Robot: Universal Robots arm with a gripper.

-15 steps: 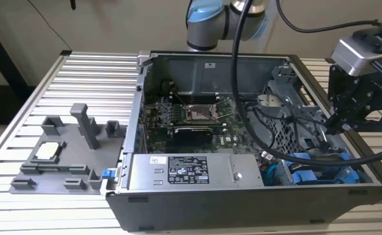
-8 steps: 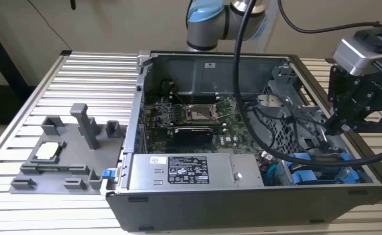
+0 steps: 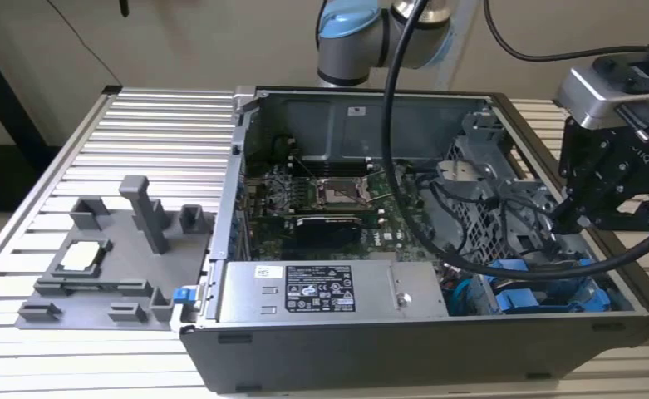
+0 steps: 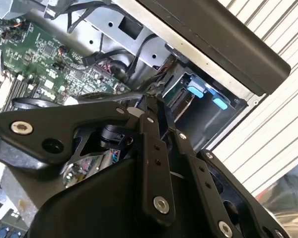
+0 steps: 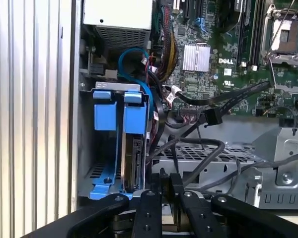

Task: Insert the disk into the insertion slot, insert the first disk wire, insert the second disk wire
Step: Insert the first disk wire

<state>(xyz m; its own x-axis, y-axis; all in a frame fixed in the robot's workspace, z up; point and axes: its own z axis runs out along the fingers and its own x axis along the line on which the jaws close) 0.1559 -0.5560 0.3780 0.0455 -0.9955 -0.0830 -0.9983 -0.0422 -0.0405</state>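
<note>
Case (image 3: 413, 353) walls frame the work: its outer side wall runs just beside the jaws, with the slatted table (image 3: 158, 125) beyond it, and the open room lies on the other side, over the motherboard (image 5: 223, 54). The gripper (image 5: 168, 176) hangs over the corner of the case at the exterior view's right (image 3: 577, 218). Its jaws are drawn narrow, the fingers (image 5: 178, 184) side by side with hardly a gap; whether anything is pinched between them cannot be told. Directly ahead of the jaws in the first wrist view stands the insertion slot (image 5: 109, 87), and the disk (image 5: 135, 163) sits in it on edge, inside its blue carrier, close to the fingertips. The bay space between the disk and the case wall is open. A blue cable (image 5: 134, 52) loops beyond the slot, towards the power-supply box (image 3: 324, 291). Beside the jaws, away from the wall, black wires (image 5: 208, 116) lie loosely across the perforated cage (image 5: 208, 153). In the second wrist view the slot's blue tabs (image 4: 196, 90) show just past the fingertips, under the case rim.
</note>
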